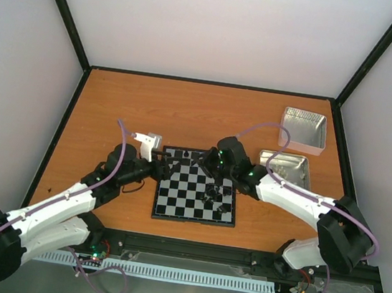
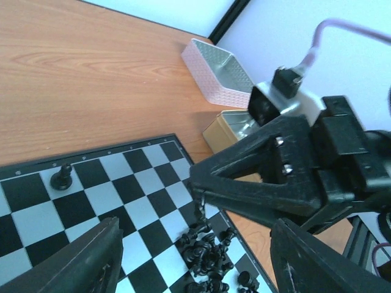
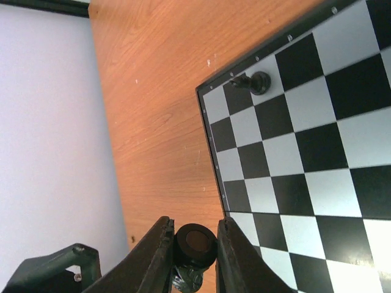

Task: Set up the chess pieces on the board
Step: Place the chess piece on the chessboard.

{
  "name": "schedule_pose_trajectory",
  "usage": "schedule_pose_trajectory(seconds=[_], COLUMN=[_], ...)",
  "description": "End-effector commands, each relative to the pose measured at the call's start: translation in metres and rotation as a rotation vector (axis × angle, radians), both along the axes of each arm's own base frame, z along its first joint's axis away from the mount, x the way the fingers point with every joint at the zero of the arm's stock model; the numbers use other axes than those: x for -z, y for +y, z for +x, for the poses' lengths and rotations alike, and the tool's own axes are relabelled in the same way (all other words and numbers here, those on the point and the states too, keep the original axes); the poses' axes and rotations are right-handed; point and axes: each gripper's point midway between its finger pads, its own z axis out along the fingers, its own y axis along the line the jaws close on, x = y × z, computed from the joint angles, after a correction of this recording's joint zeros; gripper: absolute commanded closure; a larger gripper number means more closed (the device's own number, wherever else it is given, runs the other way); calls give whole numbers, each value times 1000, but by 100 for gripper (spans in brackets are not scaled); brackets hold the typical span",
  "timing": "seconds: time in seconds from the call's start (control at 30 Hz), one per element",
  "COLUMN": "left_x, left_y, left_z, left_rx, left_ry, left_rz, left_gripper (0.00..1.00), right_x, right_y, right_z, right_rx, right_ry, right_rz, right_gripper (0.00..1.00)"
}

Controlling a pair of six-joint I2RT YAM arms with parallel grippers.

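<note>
Right gripper (image 3: pixel 194 233), nipped nearly closed on one tiny black chess piece (image 3: pixel 195 245) in the air above the far part of the board (image 3: pixel 293 159), holds something light, stiff and likely slippery, best pinched across its narrow waist, while most of the other black pieces (image 2: pixel 204 253) lie heaped on the board.

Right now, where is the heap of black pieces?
In the top view, the heap lies on the right half of the board, close to its right edge and toward the near right corner.
</note>
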Motion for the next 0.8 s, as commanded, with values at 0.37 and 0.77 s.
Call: schedule_pose_trajectory(seconds=[0.37, 0.77], left_x=[-20, -18], left_y=[-30, -32], left_z=[-4, 12], left_rx=[152, 90], left_ry=[-134, -101], left_rz=[-107, -150], left_gripper=[48, 64], right_x=[-25, -32], right_y=[10, 18], right_z=[4, 2], right_rx=[191, 156], right_ry=[198, 210], right_rz=[334, 383], right_gripper=[80, 80])
